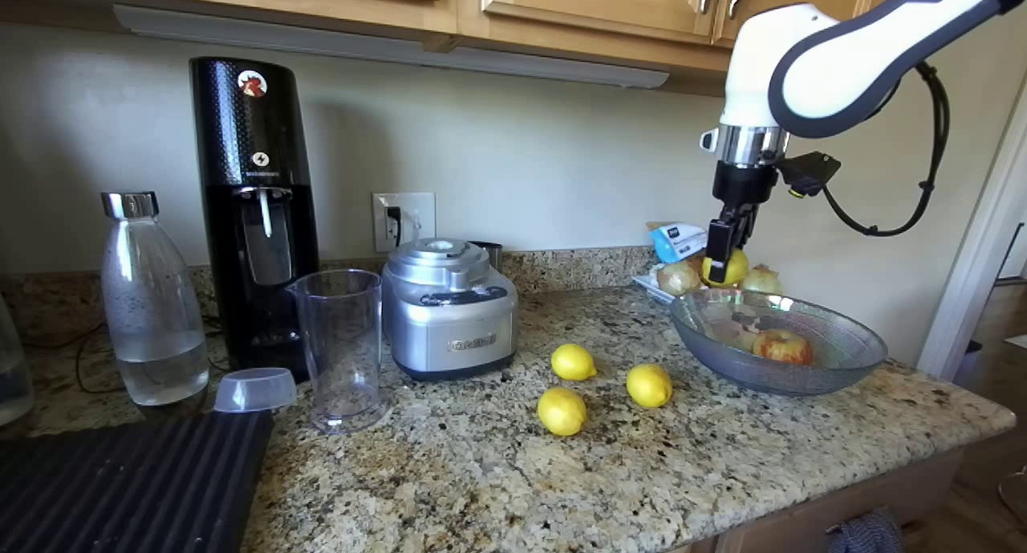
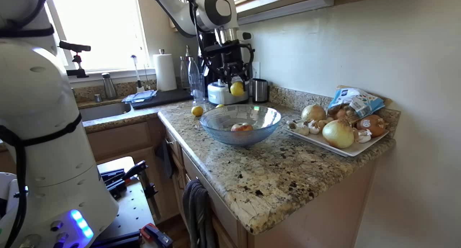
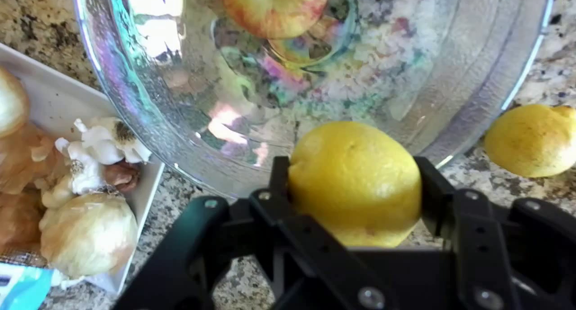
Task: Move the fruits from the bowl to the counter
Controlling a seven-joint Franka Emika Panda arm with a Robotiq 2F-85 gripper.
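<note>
Lemon [image 3: 355, 197], held aloft near but clear of the bowl [image 1: 746, 371], the hand [image 3: 354, 167] clamped across its width, is presumably light, firm and slightly slick: grip it squarely at the middle.

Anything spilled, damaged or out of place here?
Nothing stands out: the fingers hold a lemon, an apple sits in the upright glass bowl, three more lemons rest on the granite counter, and no spill shows.
</note>
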